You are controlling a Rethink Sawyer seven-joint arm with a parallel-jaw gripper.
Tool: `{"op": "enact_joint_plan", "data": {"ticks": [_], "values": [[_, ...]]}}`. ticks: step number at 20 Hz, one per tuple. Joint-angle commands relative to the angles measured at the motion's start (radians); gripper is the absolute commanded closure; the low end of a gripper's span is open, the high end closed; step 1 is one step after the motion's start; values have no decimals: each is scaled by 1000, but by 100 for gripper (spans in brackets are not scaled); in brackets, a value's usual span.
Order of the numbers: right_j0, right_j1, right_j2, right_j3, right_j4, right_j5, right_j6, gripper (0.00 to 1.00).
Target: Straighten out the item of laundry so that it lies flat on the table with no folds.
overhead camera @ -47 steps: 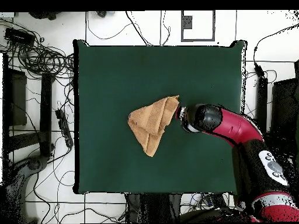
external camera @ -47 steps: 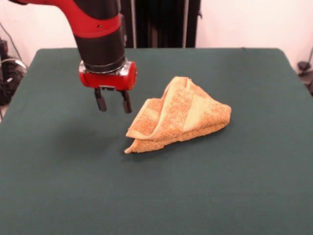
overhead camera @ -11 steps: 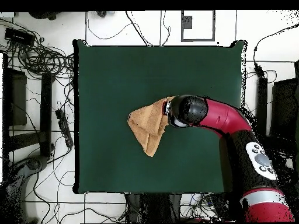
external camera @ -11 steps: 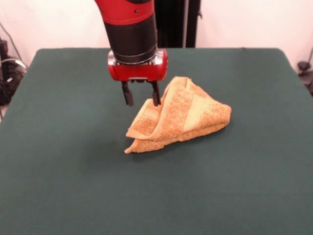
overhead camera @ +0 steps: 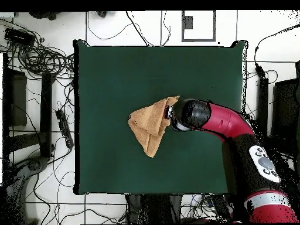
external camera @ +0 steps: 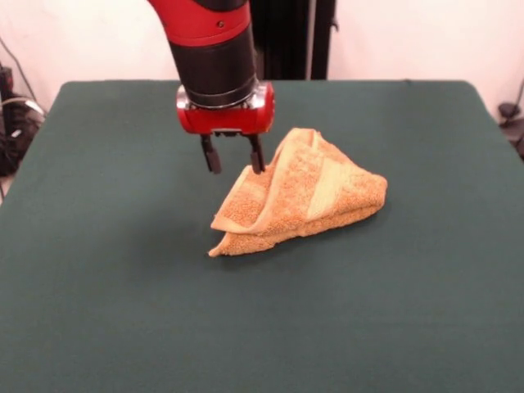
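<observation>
The orange-tan terry towel (external camera: 299, 195) lies crumpled and folded into a rough triangle near the middle of the dark green table (external camera: 106, 295). A smoother woven band shows on its upper fold. My gripper (external camera: 233, 155) is open, hanging fingers down just above the towel's left, far edge; one fingertip (external camera: 257, 160) is right at the cloth's raised fold, the other over bare table. It holds nothing. In the overhead view the towel (overhead camera: 150, 125) sits mid-table and the gripper (overhead camera: 170, 112) is at its right corner, under the arm's wrist.
The red and black arm (overhead camera: 228, 126) reaches in over the table from the robot's side. Cables and floor clutter (overhead camera: 41, 58) lie beyond the table's edges. Green felt surrounds the towel on all sides.
The gripper has moved from over bare table beside the towel to the towel's edge, and sits closer to the cloth. The towel has not moved.
</observation>
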State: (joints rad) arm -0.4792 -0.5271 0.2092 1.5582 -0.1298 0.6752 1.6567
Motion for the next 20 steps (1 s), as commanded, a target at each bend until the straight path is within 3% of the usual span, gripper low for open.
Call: {"op": "enact_joint_plan", "data": {"ticks": [1,5,13,17,20], "values": [[-28,73,136,176,-4,-27,-24,0],[-41,48,145,209,-34,-114,-14,0],[-28,23,110,191,-51,-67,2,0],[21,-85,81,285,-16,-15,95,0],[61,-146,67,391,22,-46,183,0]]}}
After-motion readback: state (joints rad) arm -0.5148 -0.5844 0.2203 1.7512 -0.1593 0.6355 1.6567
